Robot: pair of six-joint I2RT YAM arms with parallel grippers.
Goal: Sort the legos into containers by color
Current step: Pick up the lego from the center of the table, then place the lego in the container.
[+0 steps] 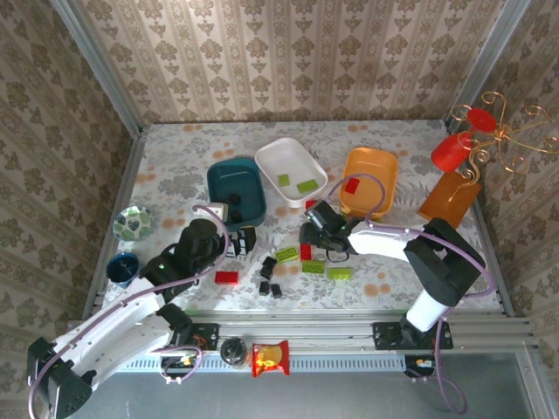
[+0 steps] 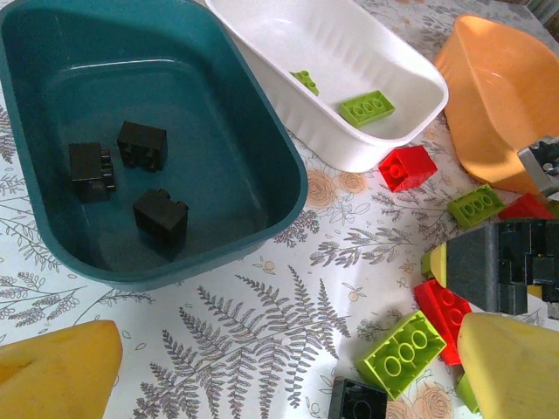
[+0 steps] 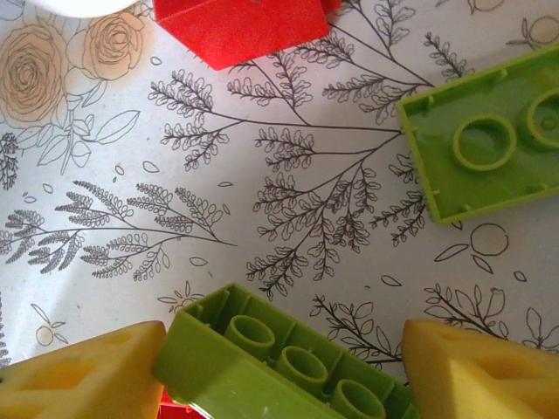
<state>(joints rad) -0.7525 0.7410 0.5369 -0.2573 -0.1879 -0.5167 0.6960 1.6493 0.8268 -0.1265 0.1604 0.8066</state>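
My right gripper (image 1: 311,232) (image 3: 284,371) is low over the table in front of the white container (image 1: 272,154), its yellow fingers (image 3: 79,375) against both ends of a lime green lego (image 3: 271,349) lying on its side. Another lime lego (image 3: 489,140) and a red one (image 3: 236,26) lie just beyond. My left gripper (image 1: 238,241) (image 2: 284,371) stands open over bare table beside the teal container (image 1: 218,179) (image 2: 288,175), which holds three black legos (image 2: 141,144). The white container (image 2: 384,148) holds lime legos (image 2: 367,106). The orange container (image 1: 376,166) (image 2: 498,96) holds a red lego (image 1: 351,185).
Loose legos lie on the table: red (image 1: 227,277), black (image 1: 269,275), lime (image 1: 339,272). A patterned bowl (image 1: 133,223) and a blue cup (image 1: 122,266) stand at the left. An amber box (image 1: 450,196) and a gold stand (image 1: 489,131) are at the right. A snack packet (image 1: 270,358) lies on the front rail.
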